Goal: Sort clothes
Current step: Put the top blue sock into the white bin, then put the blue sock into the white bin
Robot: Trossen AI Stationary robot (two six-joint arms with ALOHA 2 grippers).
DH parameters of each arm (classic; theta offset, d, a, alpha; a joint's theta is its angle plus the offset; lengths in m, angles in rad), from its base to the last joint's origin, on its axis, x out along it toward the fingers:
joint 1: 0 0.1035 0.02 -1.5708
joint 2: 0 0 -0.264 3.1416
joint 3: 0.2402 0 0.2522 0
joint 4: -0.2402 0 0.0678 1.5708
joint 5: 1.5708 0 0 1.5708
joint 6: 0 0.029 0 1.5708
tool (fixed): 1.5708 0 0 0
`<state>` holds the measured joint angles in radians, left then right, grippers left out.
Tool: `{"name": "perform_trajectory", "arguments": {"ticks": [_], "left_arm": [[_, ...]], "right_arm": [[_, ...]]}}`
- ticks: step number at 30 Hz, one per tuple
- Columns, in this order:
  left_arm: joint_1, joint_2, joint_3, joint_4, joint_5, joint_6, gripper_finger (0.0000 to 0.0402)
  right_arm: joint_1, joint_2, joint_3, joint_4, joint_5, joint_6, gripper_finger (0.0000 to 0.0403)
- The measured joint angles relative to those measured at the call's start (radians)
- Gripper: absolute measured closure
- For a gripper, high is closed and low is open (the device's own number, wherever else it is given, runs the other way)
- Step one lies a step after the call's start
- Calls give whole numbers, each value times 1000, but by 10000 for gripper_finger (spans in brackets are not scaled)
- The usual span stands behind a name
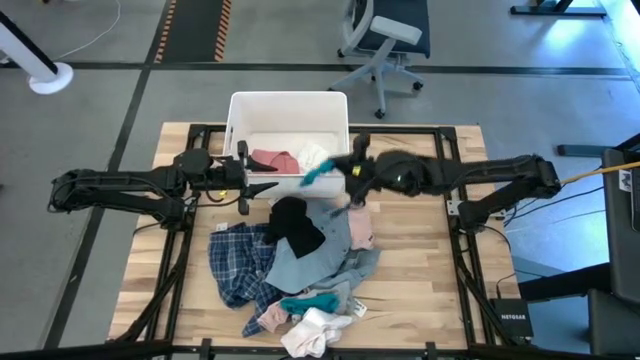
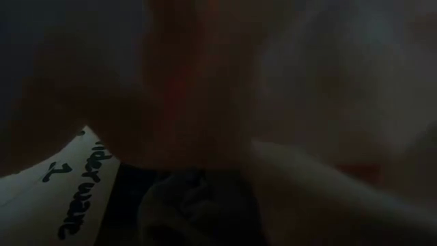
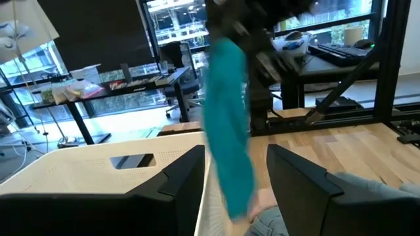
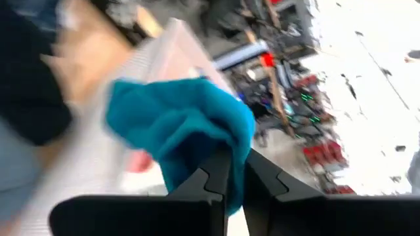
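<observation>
My right gripper is shut on a teal piece over the near right rim of the white bin. A pink piece and a white piece lie in the bin. On the table lies a pile: a plaid shirt, a black piece, a grey-blue piece, a pink piece, another teal piece and a white piece. My left gripper waits open at the bin's near left side; in the left wrist view the teal piece hangs beyond it. My right gripper pinches a bunched fold of the teal piece between its two fingers. The fingers come from the table's right side, slanting a little downward. The cloth hangs slack below them in a long strip, lifted clear of the pile.
The low view is dark, blocked by cloth close to the lens, with a white label at its lower left. Bare wood lies right of the pile. An office chair stands beyond the table's far edge.
</observation>
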<state>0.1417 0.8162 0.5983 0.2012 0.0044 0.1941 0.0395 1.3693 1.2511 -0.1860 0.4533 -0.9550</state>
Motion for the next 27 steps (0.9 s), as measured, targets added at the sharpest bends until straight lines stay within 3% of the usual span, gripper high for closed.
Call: {"name": "perform_trajectory", "arguments": {"ticks": [6, 11, 19, 27], "left_arm": [[0, 0, 0, 6, 0, 31, 242], [0, 0, 0, 23, 0, 32, 242], [0, 0, 0, 20, 0, 41, 242], [0, 0, 0, 19, 0, 31, 242]], "right_arm": [[-131, 3, 27, 3, -74, 5, 377], [-214, 36, 27, -9, -106, 62, 360], [-259, 120, 27, -28, -106, 85, 310], [-256, 161, 27, -74, -106, 85, 236]]}}
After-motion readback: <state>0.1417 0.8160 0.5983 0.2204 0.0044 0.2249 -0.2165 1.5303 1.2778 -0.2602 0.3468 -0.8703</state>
